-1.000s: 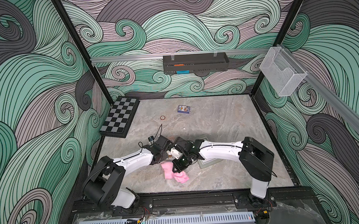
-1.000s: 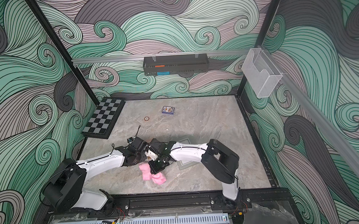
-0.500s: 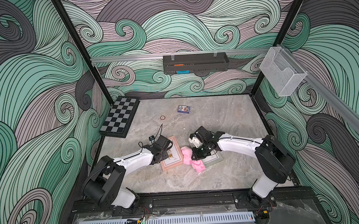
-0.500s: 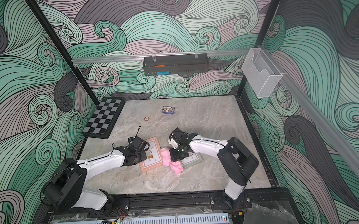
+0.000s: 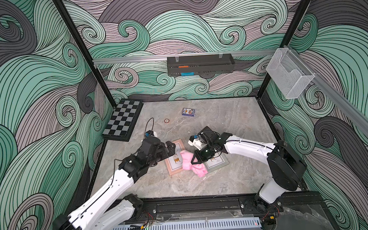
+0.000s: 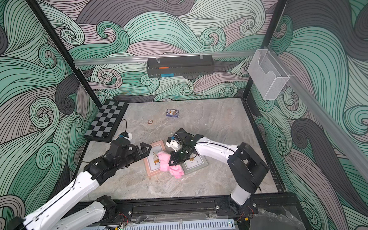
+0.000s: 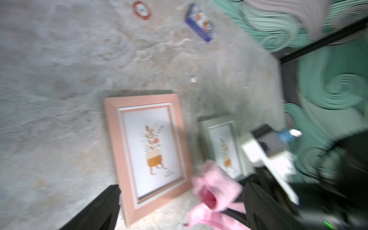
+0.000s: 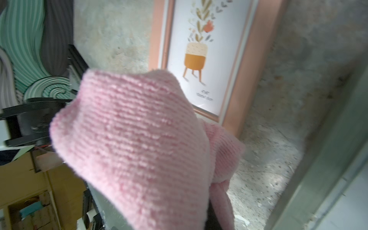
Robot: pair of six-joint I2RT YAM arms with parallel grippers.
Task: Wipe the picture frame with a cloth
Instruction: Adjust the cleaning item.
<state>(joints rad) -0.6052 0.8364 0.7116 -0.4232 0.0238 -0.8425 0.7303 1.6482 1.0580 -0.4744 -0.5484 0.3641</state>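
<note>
Near edge: a black metal rail is running between the two arm bases.

Mid counter: a pink picture frame (image 5: 172, 169) is lying flat, face up, showing a potted-plant print. A grey picture frame (image 5: 217, 163) is lying flat just beside it on the right arm's side, turned slightly.

The cloth (image 5: 187, 161), pink and bunched, is hanging from the right gripper above the gap between the two frames. Its lower end is hanging by the grey frame's near corner.

The right gripper (image 5: 194, 161) is reaching in over the grey frame, jaws pressed together on the cloth's upper end. In the right wrist view the cloth (image 8: 129, 143) is filling most of the picture, with the pink frame (image 8: 249, 69) beyond it.

The left gripper (image 5: 171, 151) is sitting over the pink frame's far left corner, jaws spread wide and gripping nothing. The cloth is hanging close to it. This gripper is not touching the frame. The left wrist view is blurring; one finger (image 7: 95, 209) is showing beside the frame's corner.

Farther back: a small ring (image 5: 166, 120) and a blue box (image 5: 188, 111) are lying well apart from the frames. A chessboard (image 5: 122, 121) is sitting at the far left. A black tray (image 5: 199, 64) is hanging on the back wall.
</note>
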